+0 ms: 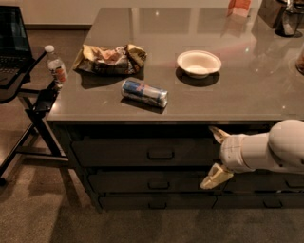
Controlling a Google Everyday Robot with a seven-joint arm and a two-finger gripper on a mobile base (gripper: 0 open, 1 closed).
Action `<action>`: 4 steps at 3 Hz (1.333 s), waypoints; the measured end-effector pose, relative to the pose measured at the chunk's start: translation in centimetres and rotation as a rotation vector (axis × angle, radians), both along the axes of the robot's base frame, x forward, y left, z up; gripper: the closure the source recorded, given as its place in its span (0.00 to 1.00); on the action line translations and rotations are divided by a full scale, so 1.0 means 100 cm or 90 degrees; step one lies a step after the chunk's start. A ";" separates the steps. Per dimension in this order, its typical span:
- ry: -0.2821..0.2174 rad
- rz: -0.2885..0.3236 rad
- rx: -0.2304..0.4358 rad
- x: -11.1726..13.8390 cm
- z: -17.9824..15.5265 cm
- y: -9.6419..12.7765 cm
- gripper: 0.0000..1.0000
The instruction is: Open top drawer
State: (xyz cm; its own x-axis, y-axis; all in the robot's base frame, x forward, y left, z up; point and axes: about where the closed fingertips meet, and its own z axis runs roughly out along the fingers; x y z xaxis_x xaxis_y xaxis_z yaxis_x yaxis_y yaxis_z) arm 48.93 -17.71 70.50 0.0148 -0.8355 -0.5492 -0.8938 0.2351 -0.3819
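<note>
- My hand (213,156) is in front of the drawer stack, under the table's front edge, right of centre.
- Hand is released: two pale fingers spread wide apart, one above the other, nothing between them.
- Upper finger (219,134) sits just under the table edge, lower finger (214,176) is down at the level of the second drawer (123,182).
- My white arm (275,151) comes in from the right edge, roughly level.
- Top drawer (114,152) is directly under the table top, dark grey, front flush with the frame, closed.
- Its handle (160,154) is a small rectangular loop at centre, left of my hand and apart from it.
- Cannot tell whether my fingertips touch the drawer front.
- Third drawer (128,201) is lowest, with its own small handle.
- Table (247,90) is grey and glossy.
- White bowl (199,63) stands upright, mid table.
- Can (144,93) lies on its side near the front edge, left of the bowl.
- Crumpled chip bag (110,58) lies behind the can, toward the left edge.
- Water bottle (56,65) stands upright just off the table's left side, on a black stand (33,109).
- Laptop (12,38) is open at far left.
- Orange carton (240,7) is at the far edge, cut off by the frame.
</note>
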 end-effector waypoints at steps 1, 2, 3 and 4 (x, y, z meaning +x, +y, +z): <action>0.001 0.000 0.013 0.014 -0.014 0.004 0.00; 0.014 -0.007 0.021 0.026 -0.037 0.005 0.00; 0.018 -0.012 0.029 0.035 -0.053 0.006 0.00; -0.016 0.012 0.037 0.066 -0.053 0.027 0.00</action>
State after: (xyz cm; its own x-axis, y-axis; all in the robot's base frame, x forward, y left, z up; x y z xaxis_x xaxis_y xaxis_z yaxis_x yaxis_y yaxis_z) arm 55.51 -15.03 65.24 0.0441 -0.8019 -0.5958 -0.8888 0.2409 -0.3899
